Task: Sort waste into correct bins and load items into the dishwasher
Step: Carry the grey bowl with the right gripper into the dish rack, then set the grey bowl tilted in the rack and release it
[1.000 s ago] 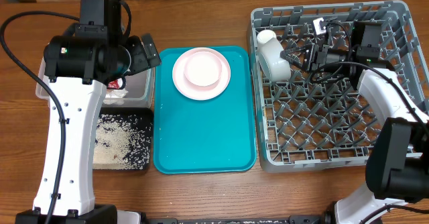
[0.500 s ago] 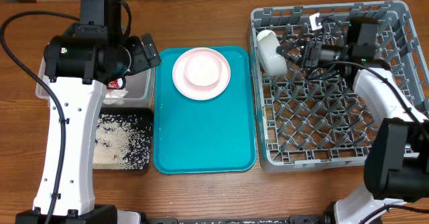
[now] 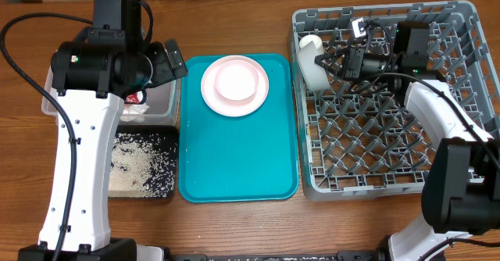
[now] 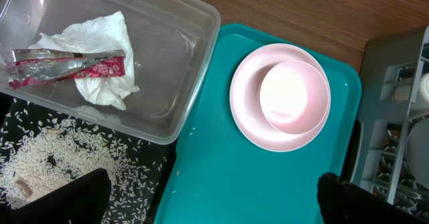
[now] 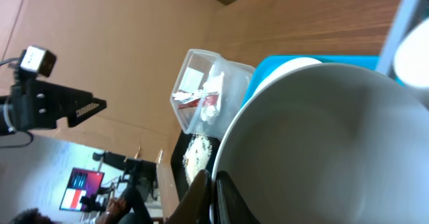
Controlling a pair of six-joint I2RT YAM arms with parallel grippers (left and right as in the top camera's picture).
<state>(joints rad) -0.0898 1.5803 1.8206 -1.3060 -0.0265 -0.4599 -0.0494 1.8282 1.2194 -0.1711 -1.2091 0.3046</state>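
Bowl (image 3: 311,69), plain white and smooth inside, stands on edge in the far left corner of the grey rack (image 3: 391,159), its rim pinched in the closed right gripper (image 3: 332,62). The right wrist view shows that pinch close up; overhead it is hard to make out. The left gripper (image 4: 208,200) hangs wide open, empty, over the right edge of the clear tub (image 4: 188,49); only its wrist view shows napkin (image 4: 100,56) and red wrapper (image 4: 67,66) plainly.

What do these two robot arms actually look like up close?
Both the left arm and the right arm have smooth white shells on long links, chunky black joint housings and looping black cables. A tiny green light glows on the left one. The fingers are black.
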